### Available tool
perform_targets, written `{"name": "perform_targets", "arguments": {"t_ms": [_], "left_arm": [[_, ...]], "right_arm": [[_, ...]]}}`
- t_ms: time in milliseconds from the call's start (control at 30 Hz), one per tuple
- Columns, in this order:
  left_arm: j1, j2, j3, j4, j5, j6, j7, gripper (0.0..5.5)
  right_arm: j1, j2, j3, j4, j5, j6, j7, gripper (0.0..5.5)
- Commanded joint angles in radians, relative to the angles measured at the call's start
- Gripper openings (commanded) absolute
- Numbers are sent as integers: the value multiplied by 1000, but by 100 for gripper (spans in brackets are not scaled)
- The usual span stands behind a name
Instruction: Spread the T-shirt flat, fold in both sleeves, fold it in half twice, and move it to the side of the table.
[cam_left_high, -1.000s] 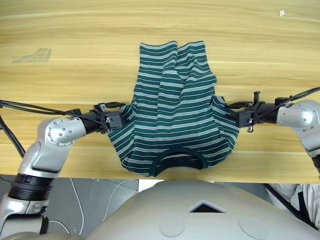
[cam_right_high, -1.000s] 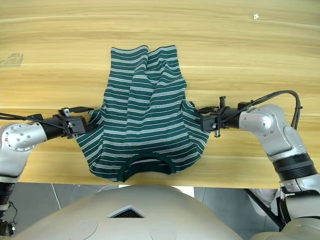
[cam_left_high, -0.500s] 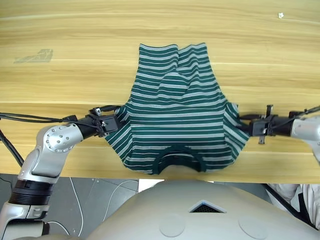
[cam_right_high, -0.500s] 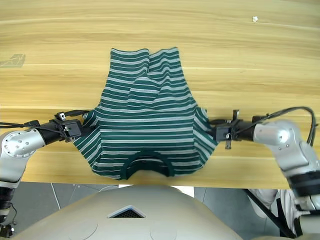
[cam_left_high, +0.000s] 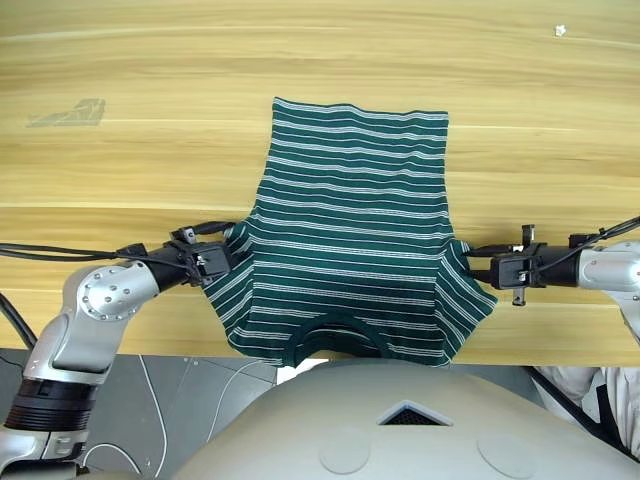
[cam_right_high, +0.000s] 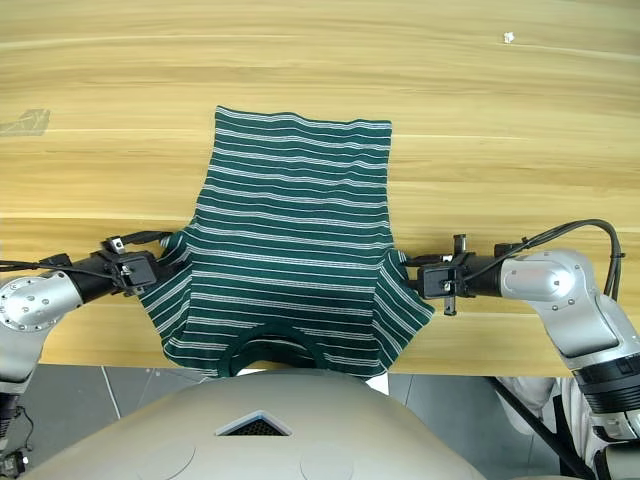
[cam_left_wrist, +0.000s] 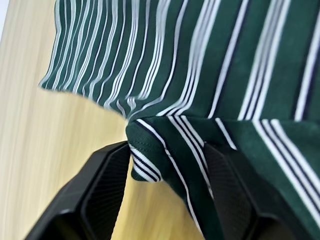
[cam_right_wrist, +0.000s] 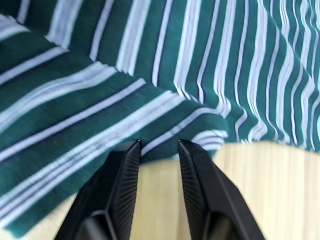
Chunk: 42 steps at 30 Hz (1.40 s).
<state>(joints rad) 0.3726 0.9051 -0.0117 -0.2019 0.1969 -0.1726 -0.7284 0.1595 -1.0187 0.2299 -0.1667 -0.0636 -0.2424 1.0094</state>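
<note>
The left gripper (cam_left_high: 230, 256) sat low over the table (cam_left_high: 150, 60) at the tip of the shirt's left sleeve (cam_left_high: 222, 288). Its fingers (cam_left_wrist: 107, 182) stood well apart, and a folded bit of the sleeve's edge lay in the gap between them, touching one finger and draped over the other. The right gripper (cam_left_high: 474, 268) sat at the tip of the right sleeve (cam_left_high: 466, 298). Its fingers (cam_right_wrist: 125, 175) were a narrower gap apart, with the sleeve's hem lying just at their tips and bare wood showing between them farther back. Neither pair was pressed together on the cloth. The shirt (cam_left_high: 350, 210), dark green with thin white stripes, lay spread and mostly smooth between the two grippers, which faced each other across it. Its collar (cam_left_high: 335, 335) was at the table's near edge, slightly over it, and its bottom hem ran straight across the table's middle. Both sleeves fanned outward toward the grippers. A small white scrap (cam_left_high: 561, 30) lay far off at the back right.
</note>
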Motion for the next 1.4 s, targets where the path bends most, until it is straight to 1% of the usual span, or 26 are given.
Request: {"name": "perform_targets", "arguments": {"t_ms": [33,133,233,300,367,433,567,667,733,867,933,1033,1133,1200,1300,1400], "left_arm": [[6,21,30,3,12,1,1,270],[13,24,70,9,13,2,15,270],[7,12,71,-4,2,5,7,270],[6,5,71,-24,-14,11,-2,270],[-7,-5,91,-40,-38,25,0,270],[-40,-11,114,-42,-46,31,16,270],[-125,-41,153,-13,-52,54,75,270],[-166,-61,152,-3,-47,69,100,270],[-184,-75,147,5,-46,73,110,270],[-176,-82,145,1,-44,72,110,270],[-165,-85,139,-2,-36,67,106,270],[-153,-92,125,-14,-28,69,103,270],[-146,-100,112,-8,-29,66,105,270],[-141,-103,106,1,-25,60,109,270],[-124,-102,117,8,-28,56,115,270],[-120,-103,117,16,-29,54,117,270]], "right_arm": [[-28,-12,-30,10,-18,-6,-1,142],[-36,-7,-41,8,-8,-10,2,142],[-81,6,-55,27,-23,-16,-18,142],[-173,8,-70,85,-59,-26,-48,142],[-301,29,-55,173,-141,-54,-99,142],[-374,89,-26,212,-169,-70,-131,142],[-445,240,62,297,-193,-130,-174,142],[-519,363,135,423,-220,-173,-194,142],[-553,411,182,507,-251,-192,-190,142],[-535,392,230,569,-269,-210,-123,142],[-544,407,234,631,-282,-213,-140,142],[-605,449,240,775,-324,-222,-214,142],[-729,492,264,988,-399,-249,-355,142],[-786,512,275,1090,-422,-269,-407,142],[-811,521,283,1163,-433,-310,-443,142],[-793,520,289,1192,-429,-343,-446,142]]}}
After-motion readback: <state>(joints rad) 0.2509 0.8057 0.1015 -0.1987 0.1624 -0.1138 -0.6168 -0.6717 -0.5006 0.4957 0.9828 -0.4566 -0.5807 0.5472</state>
